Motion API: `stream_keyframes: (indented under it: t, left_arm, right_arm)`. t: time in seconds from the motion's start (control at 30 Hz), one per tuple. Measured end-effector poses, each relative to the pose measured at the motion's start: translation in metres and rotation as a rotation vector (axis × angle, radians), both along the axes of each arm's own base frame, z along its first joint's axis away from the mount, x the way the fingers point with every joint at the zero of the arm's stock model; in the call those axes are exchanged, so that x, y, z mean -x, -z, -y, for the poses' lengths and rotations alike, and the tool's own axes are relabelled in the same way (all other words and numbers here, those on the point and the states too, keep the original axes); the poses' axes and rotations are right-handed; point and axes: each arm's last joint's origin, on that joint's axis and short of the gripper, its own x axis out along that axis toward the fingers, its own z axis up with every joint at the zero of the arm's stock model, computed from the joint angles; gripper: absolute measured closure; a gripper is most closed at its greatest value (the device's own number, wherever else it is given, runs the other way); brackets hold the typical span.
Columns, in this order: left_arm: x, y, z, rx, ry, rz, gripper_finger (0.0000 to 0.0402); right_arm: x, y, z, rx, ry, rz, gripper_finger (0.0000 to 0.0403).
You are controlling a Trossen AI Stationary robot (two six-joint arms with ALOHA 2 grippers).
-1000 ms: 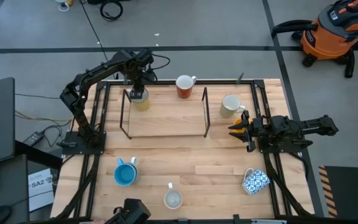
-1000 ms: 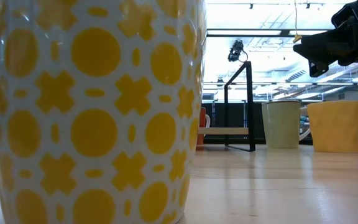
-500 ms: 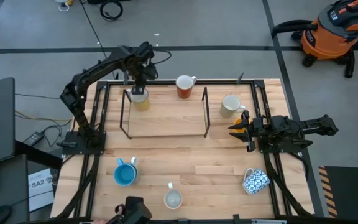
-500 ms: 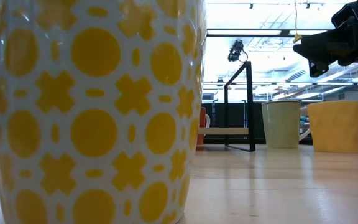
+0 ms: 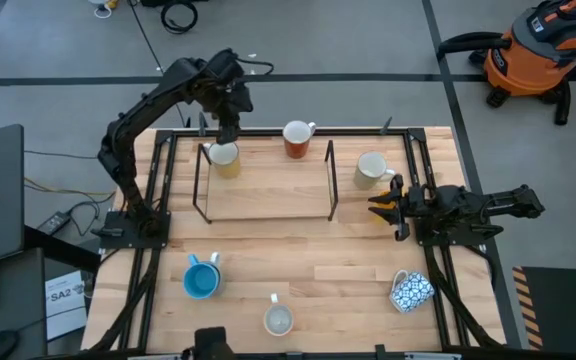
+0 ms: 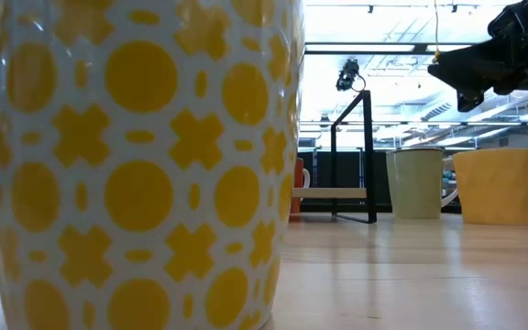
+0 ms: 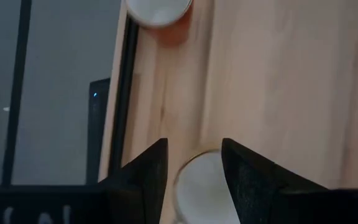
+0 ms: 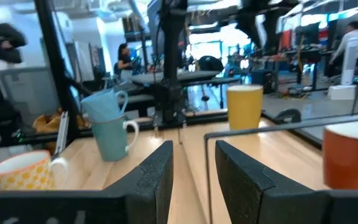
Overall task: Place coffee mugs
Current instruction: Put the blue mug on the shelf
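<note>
Mug [image 7: 197, 185] partly behind left fingers [image 7: 146, 177]

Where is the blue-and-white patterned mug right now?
In the high view, the blue-and-white patterned mug lies near the table's front right corner, below the parked right gripper and right of the small white mug.

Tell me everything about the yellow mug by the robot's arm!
The yellow mug stands upright on the wooden table, at its far left part, just inside the black wire frame. It looks ceramic: plain yellow outside, pale inside, and it seems empty. No handle shows from above. The left gripper hangs right above its rim, fingers open, not holding it. In the low view it is a plain yellow cup next to a pale green one.
</note>
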Motion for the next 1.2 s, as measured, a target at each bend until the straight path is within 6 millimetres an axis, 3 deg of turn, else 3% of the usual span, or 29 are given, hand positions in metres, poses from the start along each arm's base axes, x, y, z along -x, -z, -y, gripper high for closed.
stream_keyframes:
  t: [0.37, 0.77, 1.03, 1.2]
  left_arm:
    - [-0.030, -0.006, 0.043, 0.017, 0.075, 0.042, 0.0244]
    - [-0.043, -0.008, 0.073, 0.079, 0.029, 0.063, 0.0244]
    - [-0.026, -0.027, 0.132, 0.169, -0.079, 0.029, 0.0244]
    - [-0.012, -0.040, 0.172, 0.212, -0.111, 0.038, 0.0244]
  right_arm:
    - [0.010, -0.027, 0.010, -0.163, 0.312, 0.308, 0.0278]
    - [0.010, -0.082, 0.012, -0.140, 0.376, 0.327, 0.0278]
    - [-0.011, -0.115, 0.009, -0.013, 0.403, 0.237, 0.0278]
    - [-0.020, -0.117, 0.008, 0.014, 0.393, 0.198, 0.0278]
